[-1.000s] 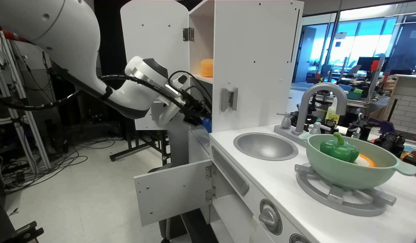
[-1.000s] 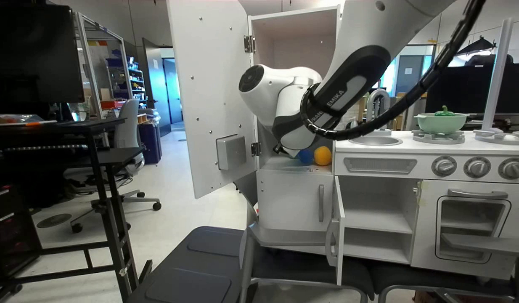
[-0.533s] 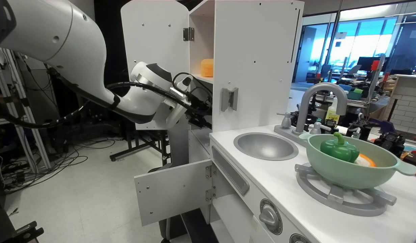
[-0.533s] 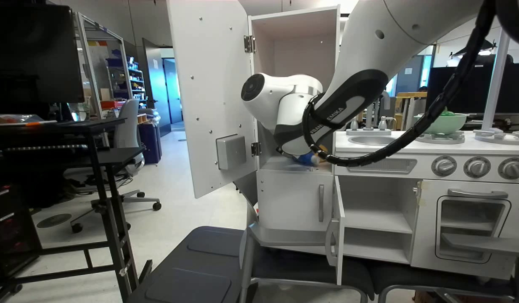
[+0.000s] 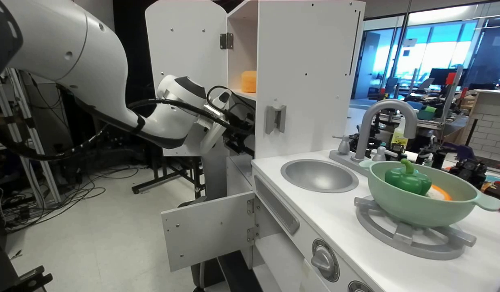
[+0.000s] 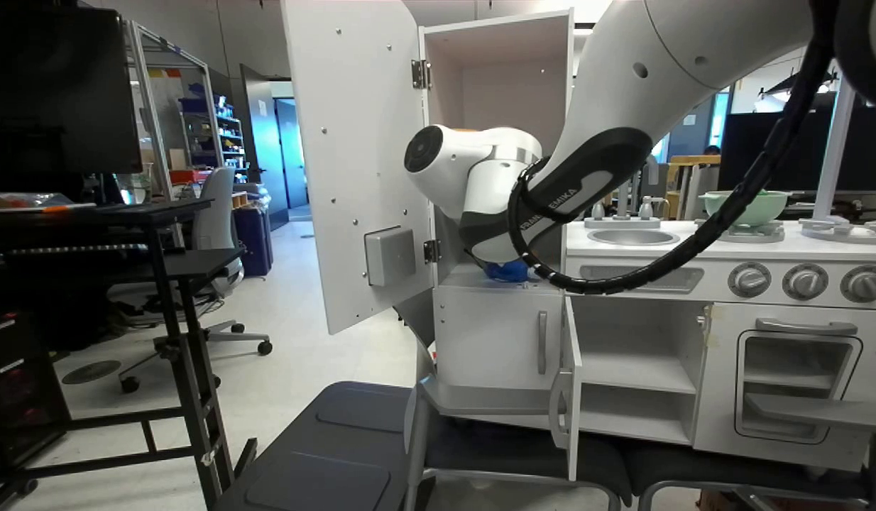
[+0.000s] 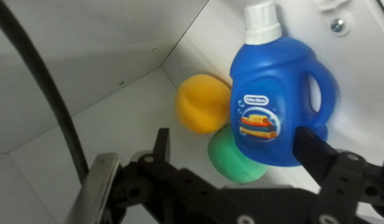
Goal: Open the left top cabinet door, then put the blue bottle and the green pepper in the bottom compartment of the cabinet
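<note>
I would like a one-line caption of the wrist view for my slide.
Blue bottle lying in the bottom compartment beside a yellow object and a green object, open fingers in front.

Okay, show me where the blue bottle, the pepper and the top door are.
Blue bottle (image 7: 273, 93): in the wrist view, on the front of its body.
Pepper (image 5: 408, 181): in an exterior view, on its rounded side.
Top door (image 6: 360, 156): in an exterior view, on the middle of its panel.

A pale green bowl (image 5: 420, 213) sits on a grey burner (image 5: 404, 233) near the round sink (image 5: 319, 177).
</note>
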Controlling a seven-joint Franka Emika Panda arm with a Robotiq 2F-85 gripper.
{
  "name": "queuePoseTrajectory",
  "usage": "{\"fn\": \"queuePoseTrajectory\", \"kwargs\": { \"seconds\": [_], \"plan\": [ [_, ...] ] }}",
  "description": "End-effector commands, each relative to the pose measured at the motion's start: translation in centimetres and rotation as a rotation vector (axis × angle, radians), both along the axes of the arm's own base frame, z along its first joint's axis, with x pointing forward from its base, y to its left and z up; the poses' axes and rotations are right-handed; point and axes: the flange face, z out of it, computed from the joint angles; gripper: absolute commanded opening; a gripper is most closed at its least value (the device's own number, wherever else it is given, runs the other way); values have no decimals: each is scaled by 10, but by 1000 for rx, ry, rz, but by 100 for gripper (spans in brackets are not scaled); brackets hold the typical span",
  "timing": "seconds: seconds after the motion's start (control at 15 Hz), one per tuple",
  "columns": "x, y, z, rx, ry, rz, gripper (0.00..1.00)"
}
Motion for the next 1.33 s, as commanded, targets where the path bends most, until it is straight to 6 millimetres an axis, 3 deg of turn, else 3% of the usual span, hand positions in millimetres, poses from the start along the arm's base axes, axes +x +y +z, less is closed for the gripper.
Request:
{"fn": "queuePoseTrajectory", "kwargs": {
  "seconds": [0.0, 0.4, 0.67, 1.0, 1.27],
  "plan": [
    [0, 21, 17, 6, -4, 33, 100],
    [-15, 79, 42, 64, 68, 119, 100],
    [-30, 107, 95, 144, 241, 210, 100],
    [-59, 97, 151, 187, 464, 211, 100],
    [-92, 75, 184, 236, 632, 177, 100]
  ]
}}
